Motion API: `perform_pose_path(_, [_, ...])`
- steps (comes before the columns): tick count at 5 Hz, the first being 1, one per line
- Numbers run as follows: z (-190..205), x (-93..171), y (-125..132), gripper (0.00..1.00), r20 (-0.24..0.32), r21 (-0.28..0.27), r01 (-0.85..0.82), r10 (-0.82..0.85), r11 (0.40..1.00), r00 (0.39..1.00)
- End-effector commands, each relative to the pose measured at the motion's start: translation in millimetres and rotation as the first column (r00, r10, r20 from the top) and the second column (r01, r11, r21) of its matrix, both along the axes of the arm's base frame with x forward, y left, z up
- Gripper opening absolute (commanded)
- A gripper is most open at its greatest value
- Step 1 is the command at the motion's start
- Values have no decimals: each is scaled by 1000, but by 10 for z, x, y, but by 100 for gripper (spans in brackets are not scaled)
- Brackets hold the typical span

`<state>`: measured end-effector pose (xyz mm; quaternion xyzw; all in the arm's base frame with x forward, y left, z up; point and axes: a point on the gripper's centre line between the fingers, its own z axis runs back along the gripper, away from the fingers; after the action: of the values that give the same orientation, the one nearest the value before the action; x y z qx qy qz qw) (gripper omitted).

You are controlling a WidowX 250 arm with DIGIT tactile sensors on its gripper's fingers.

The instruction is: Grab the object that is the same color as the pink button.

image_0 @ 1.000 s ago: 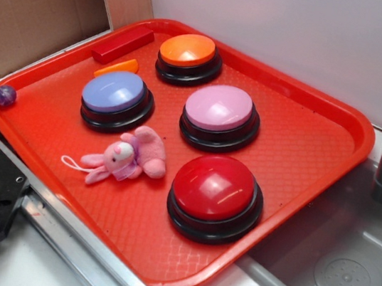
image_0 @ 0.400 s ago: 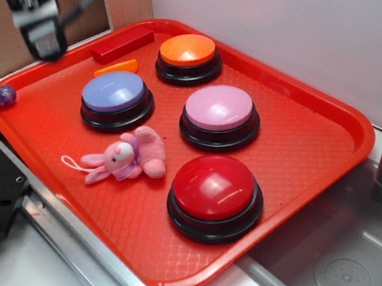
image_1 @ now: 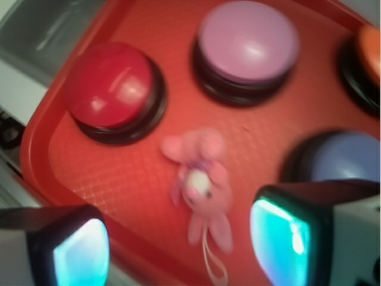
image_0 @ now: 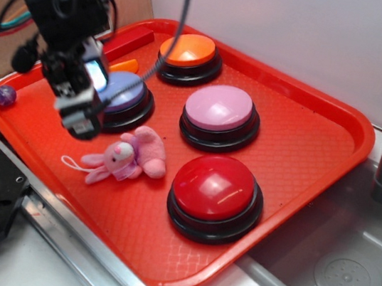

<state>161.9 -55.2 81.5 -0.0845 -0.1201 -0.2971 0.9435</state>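
Observation:
A small pink plush bunny (image_0: pixel 129 157) with a white face and thin string loop lies on the red tray (image_0: pixel 307 139), in front of the blue-lavender button (image_0: pixel 122 97). The wrist view shows the bunny (image_1: pixel 199 182) below and ahead, between the two fingers. The pink button (image_0: pixel 219 108) stands to its right rear, seen in the wrist view as the pink button (image_1: pixel 249 42) at top. My gripper (image_0: pixel 81 108) hangs open above the tray just left of the bunny, holding nothing. In the wrist view the gripper (image_1: pixel 178 247) shows teal pads (image_1: pixel 280 241) wide apart.
A red button (image_0: pixel 214 190) sits at the tray's front right and an orange button (image_0: pixel 188 50) at the back. A red block (image_0: pixel 123 43) and orange wedge lie at the back left. A purple ball (image_0: pixel 5 94) rests on the left rim. A sink (image_0: pixel 344 274) lies to the right.
The arm has swung in from the upper left and come down over the tray, ending beside the bunny. Nothing on the tray has moved.

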Motion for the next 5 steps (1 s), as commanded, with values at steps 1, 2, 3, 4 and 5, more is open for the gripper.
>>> perform_pose_path(1, [-319,121,-134,100,86,66,109,-115,992,990])
perform_pose_path(2, [-471,128,-80,100,86,92,162,-170,982,982])
perform_pose_path(3, [-610,157,-21,100,51,108,131,-138,985,989])
perform_pose_path(4, [-697,193,-1,100,38,126,108,-114,986,993])
perform_pose_path(5, [-740,211,-8,91,33,136,98,-103,986,994])
